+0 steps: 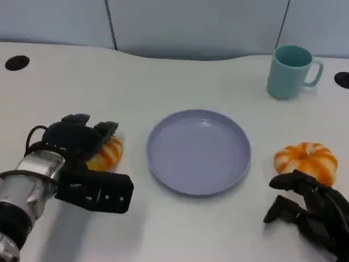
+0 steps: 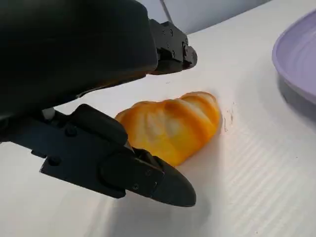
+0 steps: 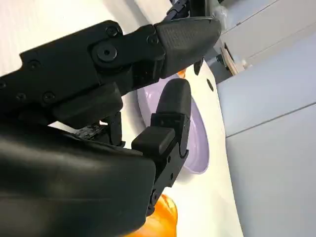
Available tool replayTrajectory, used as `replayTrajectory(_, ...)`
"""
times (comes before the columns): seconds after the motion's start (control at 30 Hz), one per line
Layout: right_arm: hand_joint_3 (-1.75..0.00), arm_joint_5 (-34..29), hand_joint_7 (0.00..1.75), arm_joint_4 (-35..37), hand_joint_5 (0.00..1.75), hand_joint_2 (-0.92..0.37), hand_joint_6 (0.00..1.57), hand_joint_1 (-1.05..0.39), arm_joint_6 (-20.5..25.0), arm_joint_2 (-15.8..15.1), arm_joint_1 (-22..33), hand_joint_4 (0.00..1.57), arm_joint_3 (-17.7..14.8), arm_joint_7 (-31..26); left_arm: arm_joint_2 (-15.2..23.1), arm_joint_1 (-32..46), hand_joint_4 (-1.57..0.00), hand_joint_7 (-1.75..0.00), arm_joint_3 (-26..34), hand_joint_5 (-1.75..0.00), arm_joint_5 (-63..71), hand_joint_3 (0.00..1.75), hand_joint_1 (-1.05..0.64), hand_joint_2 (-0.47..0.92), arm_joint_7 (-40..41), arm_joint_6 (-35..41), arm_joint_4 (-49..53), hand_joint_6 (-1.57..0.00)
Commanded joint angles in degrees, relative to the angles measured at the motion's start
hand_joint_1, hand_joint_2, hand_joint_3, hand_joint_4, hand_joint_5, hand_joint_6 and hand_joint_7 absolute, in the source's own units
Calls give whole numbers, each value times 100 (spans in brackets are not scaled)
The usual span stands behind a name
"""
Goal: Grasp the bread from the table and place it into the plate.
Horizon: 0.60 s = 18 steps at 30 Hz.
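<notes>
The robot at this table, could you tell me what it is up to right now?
It is going for a piece of bread. Its left hand is over the orange bread on the table, fingers on either side of it, though a firm grip cannot be confirmed. The purple plate in the middle has nothing on it. The right hand rests near a second bread, holding nothing. A teal mug stands at the far right.
</notes>
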Motion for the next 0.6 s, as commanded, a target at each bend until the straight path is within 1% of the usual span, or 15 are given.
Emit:
replayTrajectory(0.03,-13,43,93,-68,139,-92,69,-50,90,-80,158,64,-31,11,-129,-330,0,0,-131,0,-119,1,-78,90,131,118,593,-7)
replayTrajectory(0.1,-14,52,93,-244,140,-92,68,-49,75,-128,319,64,-25,75,-576,-827,0,-1,-204,0,-186,0,-72,87,104,376,1555,-8)
replayTrajectory(0.13,-15,52,93,-324,140,-92,68,-49,96,-138,380,63,-20,68,-722,-995,0,-1,-236,0,-214,0,-71,86,99,472,1876,-9)
replayTrajectory(0.17,-15,47,94,-376,141,-92,68,-49,116,-139,413,63,-16,52,-789,-1084,0,-1,-263,0,-241,0,-70,86,111,511,2043,-9)
replayTrajectory(0.4,-14,70,93,-701,142,-92,67,-49,251,-119,628,63,8,-24,-983,-1284,-2,-1,-472,-1,-334,0,-68,86,237,585,2564,-11)
replayTrajectory(0.6,-14,78,93,-778,142,-92,67,-49,304,-117,664,63,15,-41,-990,-1311,-2,-1,-595,-1,-446,0,-67,86,258,601,2615,-11)
